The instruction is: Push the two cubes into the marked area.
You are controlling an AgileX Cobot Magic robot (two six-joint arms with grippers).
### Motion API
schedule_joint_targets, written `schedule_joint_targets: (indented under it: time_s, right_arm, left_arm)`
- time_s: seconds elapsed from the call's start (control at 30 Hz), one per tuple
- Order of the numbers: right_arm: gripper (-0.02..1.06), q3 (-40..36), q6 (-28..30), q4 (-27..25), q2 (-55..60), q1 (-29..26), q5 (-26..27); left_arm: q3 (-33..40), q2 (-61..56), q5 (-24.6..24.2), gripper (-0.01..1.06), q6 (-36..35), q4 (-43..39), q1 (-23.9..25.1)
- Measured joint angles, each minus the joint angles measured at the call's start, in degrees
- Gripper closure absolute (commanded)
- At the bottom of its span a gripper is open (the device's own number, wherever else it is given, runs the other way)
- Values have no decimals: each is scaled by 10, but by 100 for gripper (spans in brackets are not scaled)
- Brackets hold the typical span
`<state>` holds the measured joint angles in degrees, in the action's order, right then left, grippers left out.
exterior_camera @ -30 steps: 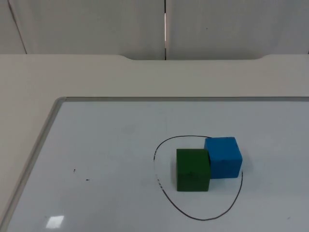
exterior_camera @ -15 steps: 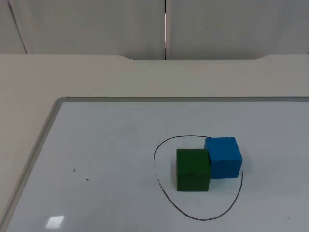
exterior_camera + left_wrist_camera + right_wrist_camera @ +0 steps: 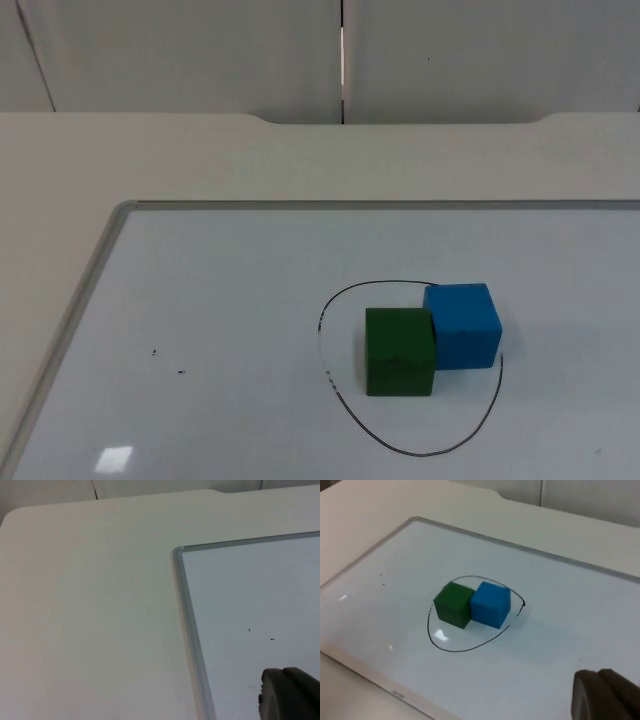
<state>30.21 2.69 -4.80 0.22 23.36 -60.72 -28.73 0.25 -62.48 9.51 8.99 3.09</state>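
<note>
Two cubes sit on a whiteboard point(image 3: 200, 300) that lies flat on the white table point(image 3: 60, 160): one green cube point(image 3: 399, 350) and one blue cube point(image 3: 463, 325). They touch side by side, the blue one to the right of the green and slightly farther back in the top view. One hand-drawn black oval outline point(image 3: 420, 452) rings them; the blue cube's far right edge sits on or just over the line.

Nothing has moved since the earlier frames: cubes and outline are in the same places.

Each gripper is visible as two dark fingertips pressed together, cut off at the frame edge, the left gripper point(image 3: 287, 695) over the whiteboard, to the right of its left frame, the right gripper point(image 3: 605, 695) over the board, well apart from the cubes. Both are closed.
</note>
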Motion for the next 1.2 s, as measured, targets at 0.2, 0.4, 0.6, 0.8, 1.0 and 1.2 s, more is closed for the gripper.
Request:
schedule_joint_targets:
  time_s: [0.2,0.4,0.6,0.8,1.0,1.2]
  right_arm:
    - [104,-3,-17,16,0,0,-9]
    - [104,-3,-17,16,0,0,-10]
    - [104,-3,-17,17,0,0,-10]
    - [104,-3,-17,18,0,0,-10]
    - [104,-3,-17,18,0,0,-10]
    - [104,-3,-17,18,0,0,-10]
  left_arm:
    - [0,0,1,105,-1,-10,0]
    - [0,0,1,105,-1,-10,0]
    - [0,0,1,105,0,-10,0]
    - [0,0,1,104,0,-13,0]
    - [0,0,1,73,-7,-22,0]
    - [0,0,2,31,-43,-51,0]
